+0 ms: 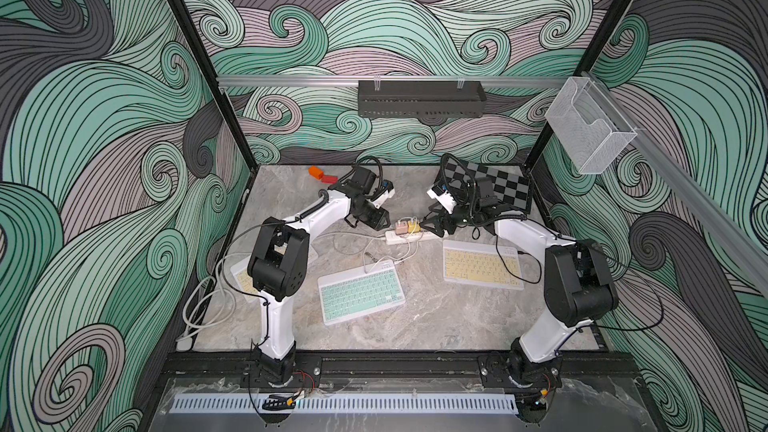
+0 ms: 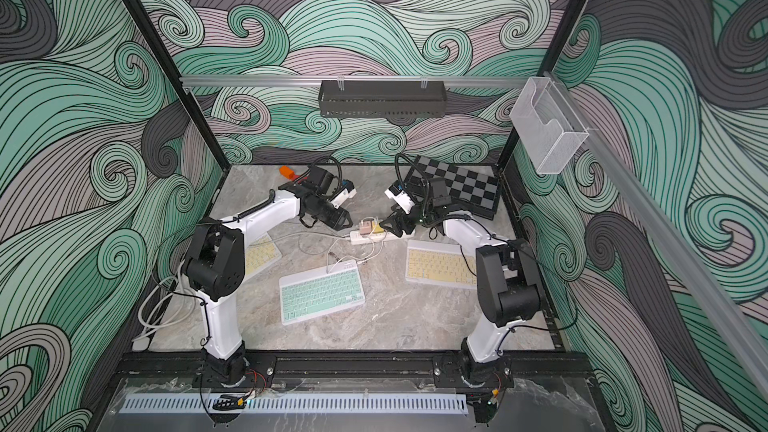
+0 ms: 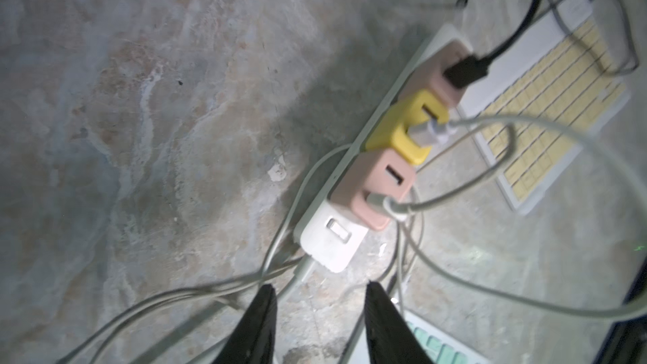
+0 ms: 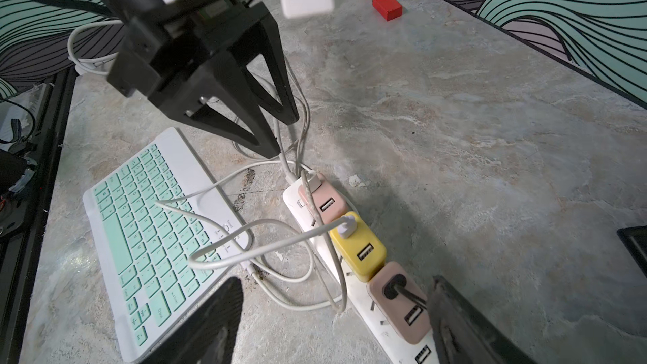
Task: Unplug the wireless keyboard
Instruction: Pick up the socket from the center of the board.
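A white power strip (image 1: 409, 238) (image 3: 329, 239) lies mid-table and carries a pink charger (image 1: 401, 227), a yellow charger (image 1: 412, 226) (image 4: 357, 250) and another pink charger (image 4: 397, 304) with a black cable. White cables loop from the chargers toward the green keyboard (image 1: 360, 293) (image 4: 140, 239). The black cable runs to a yellow keyboard (image 1: 478, 264) (image 3: 546, 106). My left gripper (image 1: 383, 222) (image 3: 320, 287) hovers open just short of the strip's switch end, nothing between its fingers. My right gripper (image 1: 429, 229) (image 4: 334, 283) stands open over the strip's other end, with the black-cabled pink charger close to one finger.
Another yellow keyboard (image 1: 243, 280) lies partly under the left arm. A folded chessboard (image 1: 494, 184) sits at the back right, orange and red blocks (image 1: 322, 175) at the back left. The strip's thick white cord (image 1: 203, 305) coils along the left edge.
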`<state>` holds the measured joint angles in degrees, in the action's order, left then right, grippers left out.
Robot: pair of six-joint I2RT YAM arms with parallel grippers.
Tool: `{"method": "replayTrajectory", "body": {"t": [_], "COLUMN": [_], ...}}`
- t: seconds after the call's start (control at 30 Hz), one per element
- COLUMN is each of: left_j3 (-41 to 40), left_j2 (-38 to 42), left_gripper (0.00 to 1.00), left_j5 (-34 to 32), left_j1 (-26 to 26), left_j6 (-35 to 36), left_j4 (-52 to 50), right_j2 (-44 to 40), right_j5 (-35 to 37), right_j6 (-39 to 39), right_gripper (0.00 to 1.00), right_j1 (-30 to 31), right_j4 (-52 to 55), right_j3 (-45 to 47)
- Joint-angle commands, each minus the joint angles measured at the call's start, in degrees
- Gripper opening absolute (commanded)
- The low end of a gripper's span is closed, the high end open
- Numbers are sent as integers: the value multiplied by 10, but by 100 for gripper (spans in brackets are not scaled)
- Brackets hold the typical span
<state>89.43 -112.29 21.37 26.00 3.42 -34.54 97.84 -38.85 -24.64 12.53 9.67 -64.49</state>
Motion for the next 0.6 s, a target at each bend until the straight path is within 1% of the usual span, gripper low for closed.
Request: {"method": "replayTrajectory", "body": {"t": [0.0,0.07,0.1,0.13,0.23,0.43,0.57], "left_j3": [-56,-128,-161,-184,-205,-247,-287], "left_j2": [30,66,81,89,82,59,68], "left_gripper": [43,48,51,52,54,60,63], "left_j5": [51,0,-18,-26,-36,-44,-80], "left_j1": [7,8,9,9,9,9,11], "left_j6": [-229,-342,-391,-423,-490,-581,-632], "left_j4": [35,109,145,176,209,298,347], "right_j2": [-5,-4,-4,-5,-9,-24,-25], "right_j5": [0,-1,-3,-6,-4,4,2], "right_j6": [2,12,17,22,30,33,34], "right_gripper": [83,82,82,82,82,82,82], "right_j1": [2,2,2,2,2,1,2], "right_j4": [-10,-15,-17,-18,-21,-25,-27], "right_j3": [3,3,4,4,4,11,12]}}
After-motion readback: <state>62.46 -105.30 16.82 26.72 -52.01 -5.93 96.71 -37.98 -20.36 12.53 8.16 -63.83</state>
